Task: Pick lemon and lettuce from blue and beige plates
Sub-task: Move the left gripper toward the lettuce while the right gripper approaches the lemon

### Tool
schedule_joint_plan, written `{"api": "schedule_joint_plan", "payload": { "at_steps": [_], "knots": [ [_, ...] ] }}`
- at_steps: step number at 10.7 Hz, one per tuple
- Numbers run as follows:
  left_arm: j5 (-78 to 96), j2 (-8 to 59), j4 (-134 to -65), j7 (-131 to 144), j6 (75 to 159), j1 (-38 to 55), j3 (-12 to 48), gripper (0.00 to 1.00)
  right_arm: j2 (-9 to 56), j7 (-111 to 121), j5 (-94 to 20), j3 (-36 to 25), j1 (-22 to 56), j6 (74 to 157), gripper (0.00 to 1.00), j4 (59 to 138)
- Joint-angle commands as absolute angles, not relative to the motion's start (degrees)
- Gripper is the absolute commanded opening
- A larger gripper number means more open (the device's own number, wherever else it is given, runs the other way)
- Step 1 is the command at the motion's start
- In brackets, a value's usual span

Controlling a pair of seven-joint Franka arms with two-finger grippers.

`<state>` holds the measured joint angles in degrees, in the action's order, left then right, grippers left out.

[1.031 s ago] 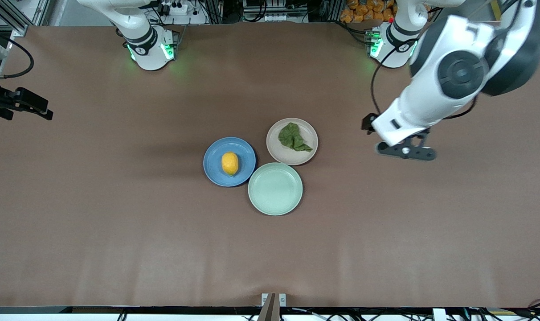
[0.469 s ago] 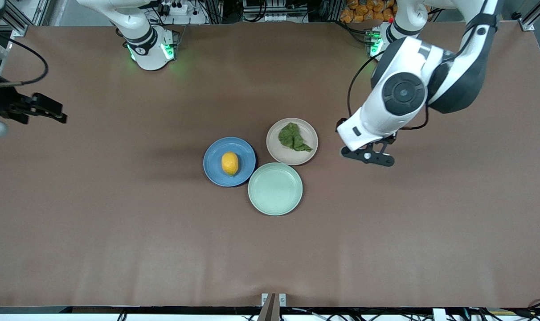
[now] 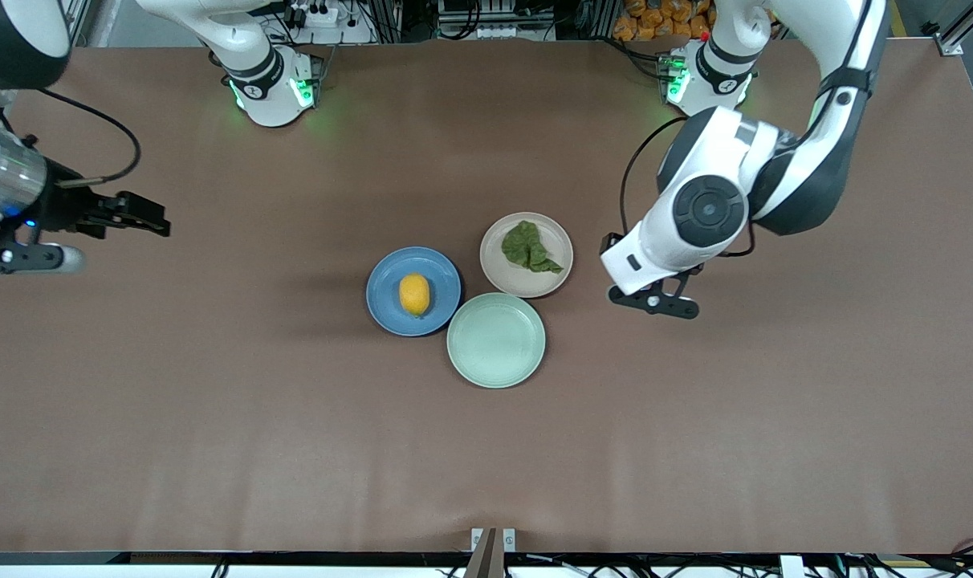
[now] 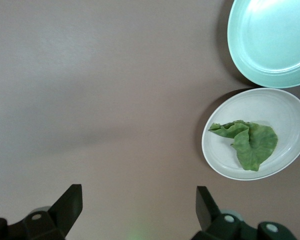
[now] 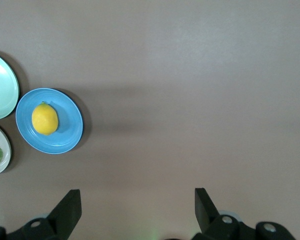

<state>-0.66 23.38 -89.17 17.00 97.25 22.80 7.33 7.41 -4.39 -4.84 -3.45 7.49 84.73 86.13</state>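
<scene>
A brown desk [image 3: 213,401] carries three round plates clustered at its centre. The left arm reaches in from its base at the top of the front view, its gripper [image 3: 653,301] hanging over bare desk just beside the beige plate [image 3: 555,233], at that plate's four o'clock in the front view; the left wrist view shows its fingers [image 4: 70,205] spread wide with nothing between them. The right arm's gripper [image 3: 137,218] hangs over bare desk toward the right arm's end, well apart from the plates at about their ten o'clock, fingers [image 5: 70,206] likewise spread and empty in its wrist view.

The blue plate [image 3: 386,277] holds the lemon [image 3: 414,294] at its middle. The beige plate, at its two o'clock and seemingly just apart from it, holds the dark green lettuce [image 3: 528,247] leaf. A pale mint-green plate [image 3: 496,340] sits nearer the front camera, appearing to touch both.
</scene>
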Motion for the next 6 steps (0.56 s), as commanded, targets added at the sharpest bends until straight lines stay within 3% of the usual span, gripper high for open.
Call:
{"api": "schedule_joint_plan", "payload": {
  "at_steps": [1, 6],
  "knots": [
    [-0.6, 27.6, -87.9, 23.4, 100.5, 27.1, 7.0, 1.0, 9.6, -7.6, -6.2, -3.6, 9.3, 84.6, 1.0, 85.1],
    [2.1, 32.6, -90.0, 35.0, 112.8, 32.1, 7.4, 1.0, 14.3, -13.7, -8.2, -3.6, 14.7, 88.1, 1.0, 85.2]
  ]
}}
